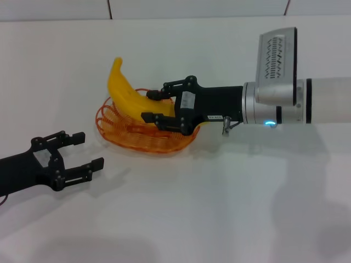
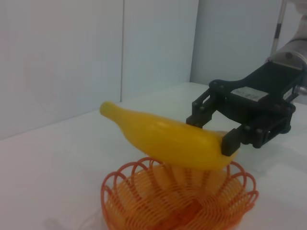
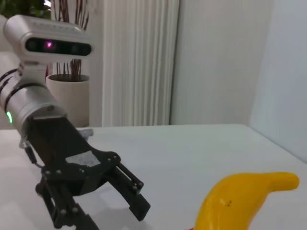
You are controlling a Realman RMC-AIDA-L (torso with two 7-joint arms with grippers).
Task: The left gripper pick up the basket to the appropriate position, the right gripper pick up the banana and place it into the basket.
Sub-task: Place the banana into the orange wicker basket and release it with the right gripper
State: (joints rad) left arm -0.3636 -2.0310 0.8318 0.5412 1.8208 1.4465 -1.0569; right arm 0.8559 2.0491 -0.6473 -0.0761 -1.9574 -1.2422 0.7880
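The yellow banana hangs tilted, one end up, with my right gripper shut on its lower end. Under it the orange wire basket rests on the white table. From the left wrist view the banana hovers just above the basket, and the right gripper clamps its near end. My left gripper lies low at the front left, open and holding nothing, a short way from the basket's rim. In the right wrist view the left gripper shows open, beside the banana.
The white table runs wide on all sides, with its far edge against a pale wall. A potted plant and a ribbed white panel stand beyond the table.
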